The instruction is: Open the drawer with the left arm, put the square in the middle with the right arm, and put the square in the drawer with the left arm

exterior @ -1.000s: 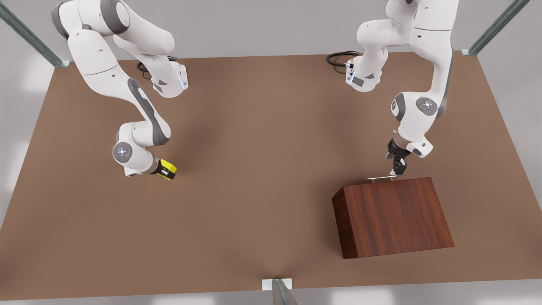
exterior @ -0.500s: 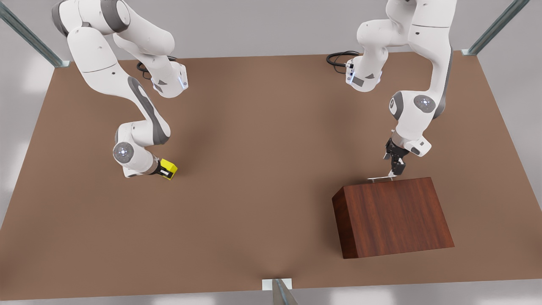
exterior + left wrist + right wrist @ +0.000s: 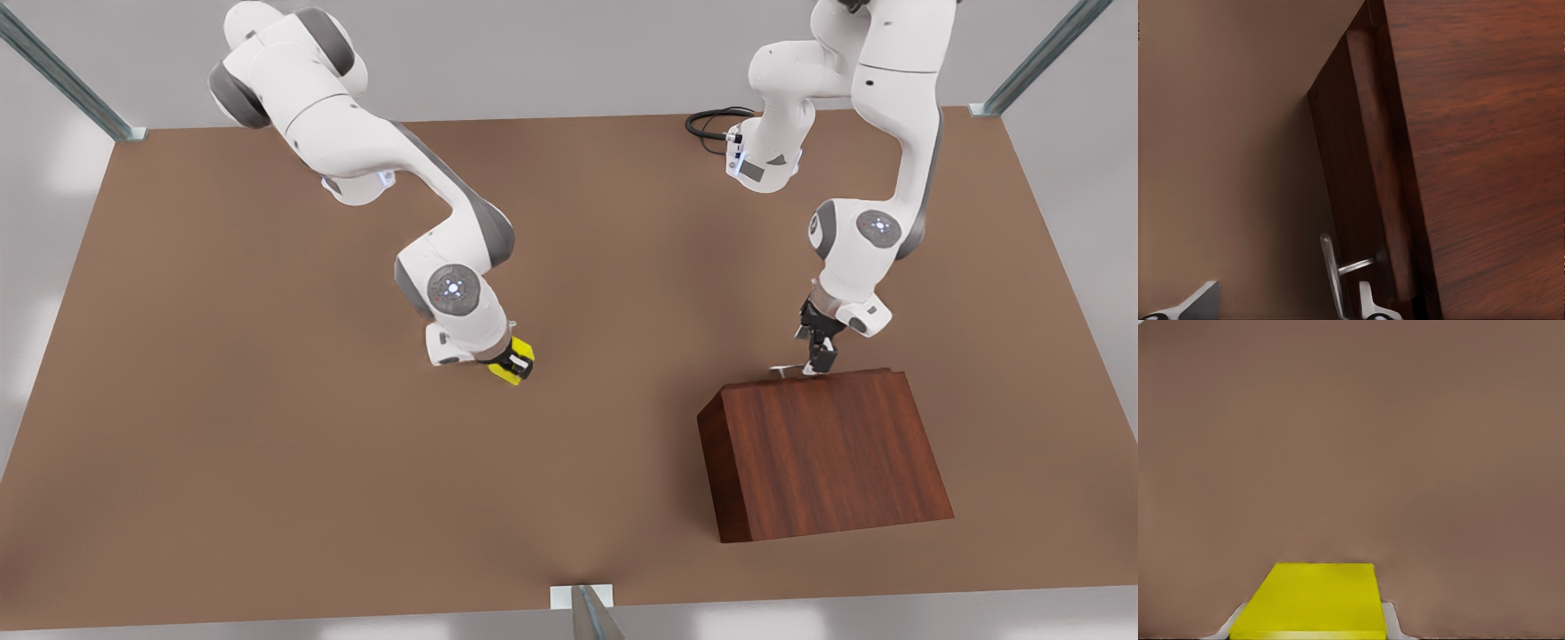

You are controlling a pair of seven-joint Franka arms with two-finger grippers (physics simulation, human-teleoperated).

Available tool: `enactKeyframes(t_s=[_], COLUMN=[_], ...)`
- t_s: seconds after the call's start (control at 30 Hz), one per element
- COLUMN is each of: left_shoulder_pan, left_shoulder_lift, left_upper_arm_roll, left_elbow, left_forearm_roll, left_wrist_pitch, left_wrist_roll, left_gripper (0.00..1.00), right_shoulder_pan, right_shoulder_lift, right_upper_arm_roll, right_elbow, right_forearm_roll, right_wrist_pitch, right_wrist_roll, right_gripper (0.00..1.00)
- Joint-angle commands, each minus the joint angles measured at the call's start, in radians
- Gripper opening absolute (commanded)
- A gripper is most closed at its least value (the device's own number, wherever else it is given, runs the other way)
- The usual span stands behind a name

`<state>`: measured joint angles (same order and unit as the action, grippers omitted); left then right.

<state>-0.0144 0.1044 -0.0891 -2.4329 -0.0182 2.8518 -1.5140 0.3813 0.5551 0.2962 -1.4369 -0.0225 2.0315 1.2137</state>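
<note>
Clamped on the square [image 3: 516, 360], the right gripper [image 3: 510, 362] holds it low above the tabletop [image 3: 222, 400], near the middle of the front view; the right wrist view shows the cube [image 3: 1311, 600] wedged between both fingertips [image 3: 1390, 621]. It looks rigid, light and smooth-sided, so a grip on two opposite flat faces should hold. Over on the front view's right, the left gripper [image 3: 813, 357] sits at the drawer's silver handle [image 3: 1331, 270], fingers straddling the bar; I cannot tell whether they have closed on it. Behind it, the drawer [image 3: 1361, 173] stands slightly proud of the cabinet [image 3: 822, 453]. The thin bar is the only purchase there.
</note>
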Motion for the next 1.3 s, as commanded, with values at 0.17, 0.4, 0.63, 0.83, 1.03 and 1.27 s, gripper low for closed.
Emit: enactKeyframes(t_s=[0.17,0.4,0.63,0.83,1.03,1.27], left_shoulder_pan=[0.002,0.002,0.002,-0.013,-0.025,-0.049], left_shoulder_lift=[-0.034,-0.049,-0.080,-0.088,-0.112,-0.131], left_upper_arm_roll=[-0.001,-0.001,-0.001,-0.001,-0.001,-0.001], left_elbow=[-0.003,-0.005,-0.009,-0.012,-0.014,-0.014], left_forearm_roll=[0.001,-0.008,-0.008,-0.008,-0.008,-0.008], left_wrist_pitch=[-0.078,-0.158,-0.218,-0.239,-0.308,-0.361], left_wrist_roll=[0.002,-0.003,-0.048,-0.055,-0.054,-0.055], left_gripper=[1.00,1.00,1.00,1.00,1.00,1.00], right_shoulder_pan=[0.140,0.263,0.264,0.271,0.260,0.186], right_shoulder_lift=[0.173,0.313,0.344,0.338,0.325,0.128], right_upper_arm_roll=[0.000,-0.019,-0.019,-0.019,-0.019,-0.014], right_elbow=[0.099,0.092,0.101,0.102,0.104,0.101], right_forearm_roll=[0.001,-0.020,-0.080,-0.086,-0.088,-0.097], right_wrist_pitch=[0.062,0.205,0.240,0.237,0.237,0.047], right_wrist_roll=[0.214,0.481,0.641,0.656,0.642,0.341], right_gripper=[0.70,0.69,0.70,1.00,1.00,1.00])
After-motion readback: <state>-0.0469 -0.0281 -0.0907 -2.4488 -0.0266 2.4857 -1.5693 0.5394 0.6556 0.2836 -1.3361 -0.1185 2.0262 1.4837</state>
